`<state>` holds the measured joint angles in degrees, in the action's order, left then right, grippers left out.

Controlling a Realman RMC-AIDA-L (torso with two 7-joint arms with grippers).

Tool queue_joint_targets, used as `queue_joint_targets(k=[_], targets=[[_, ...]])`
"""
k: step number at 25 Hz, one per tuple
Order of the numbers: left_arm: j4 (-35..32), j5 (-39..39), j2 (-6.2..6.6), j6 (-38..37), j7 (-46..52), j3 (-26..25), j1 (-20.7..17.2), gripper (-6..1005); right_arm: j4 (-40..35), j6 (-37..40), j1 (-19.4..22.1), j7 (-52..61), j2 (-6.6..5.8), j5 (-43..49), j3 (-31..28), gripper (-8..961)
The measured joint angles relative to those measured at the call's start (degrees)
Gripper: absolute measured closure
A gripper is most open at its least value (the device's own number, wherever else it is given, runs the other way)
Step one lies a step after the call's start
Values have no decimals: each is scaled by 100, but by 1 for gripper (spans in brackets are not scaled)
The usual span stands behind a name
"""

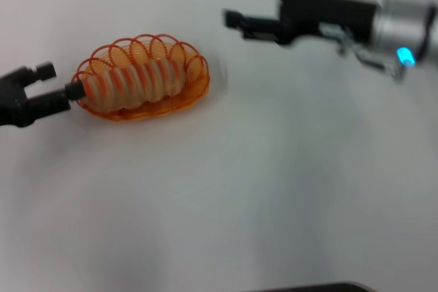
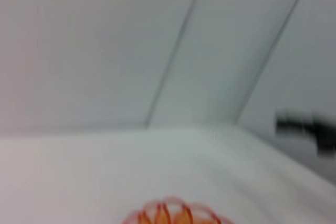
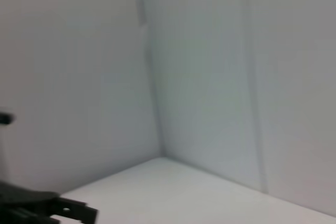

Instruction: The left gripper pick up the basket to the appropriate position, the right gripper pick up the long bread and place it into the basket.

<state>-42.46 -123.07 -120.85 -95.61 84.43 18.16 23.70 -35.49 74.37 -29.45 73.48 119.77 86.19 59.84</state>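
Already Tucked In: Bread Is Seen in the Basket

The long bread (image 1: 134, 81) is laid lengthwise inside the basket (image 1: 195, 94), so the job looks nearly done. The left gripper (image 1: 57, 80) is placed at the basket's left end, one finger above the rim, jaws spread. The right gripper (image 1: 245, 3) is held well away from the basket, jaws apart, nothing gripped.

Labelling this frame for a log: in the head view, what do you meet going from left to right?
left gripper → basket holding the long bread → right gripper
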Motion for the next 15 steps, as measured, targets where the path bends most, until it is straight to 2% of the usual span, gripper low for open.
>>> queue_joint_targets(k=[3,6,10,15], targets=[[29,438,-155,-9,-599,-284,-99,94,877,144,490,-946,17,-824,-17,96],[221,941,-274,49,-1276,-476,-252,95,1800,390,707,-2090,18,-1498,-55,96],[1182,1365,-292,236,-2785,-806,-429,96,2847,707,730,-3621,36,-2127,-57,95],[1615,1365,-297,550,-3506,-875,-527,98,3118,807,677,-3935,43,-2225,-60,95]])
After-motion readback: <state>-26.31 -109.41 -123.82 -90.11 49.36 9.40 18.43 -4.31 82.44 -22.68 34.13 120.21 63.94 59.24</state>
